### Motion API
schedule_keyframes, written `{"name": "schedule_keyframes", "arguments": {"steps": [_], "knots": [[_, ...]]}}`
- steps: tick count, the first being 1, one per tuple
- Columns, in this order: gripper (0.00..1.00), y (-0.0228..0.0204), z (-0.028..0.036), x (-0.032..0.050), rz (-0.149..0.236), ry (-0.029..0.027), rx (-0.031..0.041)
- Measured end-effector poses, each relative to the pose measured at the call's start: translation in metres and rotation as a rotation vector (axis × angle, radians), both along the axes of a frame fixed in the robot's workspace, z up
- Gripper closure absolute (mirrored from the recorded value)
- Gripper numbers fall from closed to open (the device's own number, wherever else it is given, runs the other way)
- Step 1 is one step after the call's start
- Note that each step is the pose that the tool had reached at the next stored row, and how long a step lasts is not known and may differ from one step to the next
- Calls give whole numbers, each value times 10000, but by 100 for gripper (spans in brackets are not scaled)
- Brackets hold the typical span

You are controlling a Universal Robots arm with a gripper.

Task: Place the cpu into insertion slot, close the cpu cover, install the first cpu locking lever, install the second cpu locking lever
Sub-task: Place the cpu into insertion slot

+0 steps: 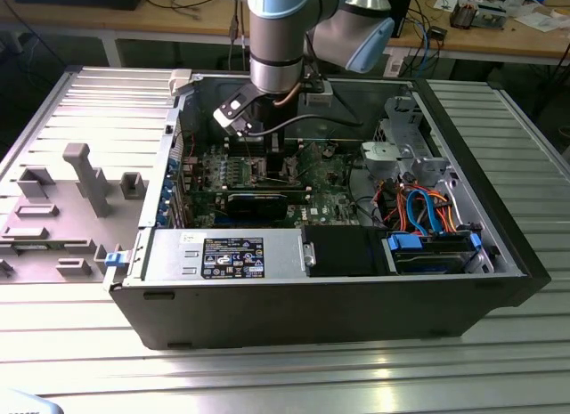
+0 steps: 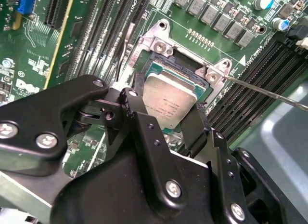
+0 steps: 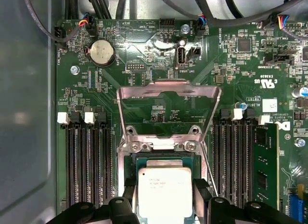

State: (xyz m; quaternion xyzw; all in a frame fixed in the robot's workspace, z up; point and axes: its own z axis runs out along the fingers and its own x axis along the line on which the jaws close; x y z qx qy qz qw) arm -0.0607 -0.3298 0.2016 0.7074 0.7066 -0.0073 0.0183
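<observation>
I have the gripper pressed together on the cpu. In both wrist views one of the black fingers lies against one edge of the chip and the other against the opposite edge, so the silvery top is free between them. I think this edge grip is chosen so that nothing touches the underside of the chip and it can be kept level.

The cpu is directly over the insertion slot, inside its rim. Only a narrow band of the socket shows past the chip, on the side away from the fingers. I cannot tell whether the chip is already seated or hangs just above the contacts.

The cpu cover is swung open. It stands up from its hinge at the edge of the slot, on the side away from the gripper. In my judgement this is why the socket is reachable from above. A thin locking lever is unhooked and sticks out over the board, apart from the cover.

If I read the open computer case in the exterior view as a dial, the arm comes down onto the green board at about 11 o'clock. The power supply is at about 7 o'clock and the drive bay with blue cables near 3 o'clock, both well apart from the gripper.
</observation>
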Motion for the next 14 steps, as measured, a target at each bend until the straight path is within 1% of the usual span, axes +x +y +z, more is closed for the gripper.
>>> {"name": "schedule_keyframes", "arguments": {"steps": [7,14], "knots": [[45,1,-38,-9,-37,3,-4],[45,1,-48,-8,-38,1,-1]]}}
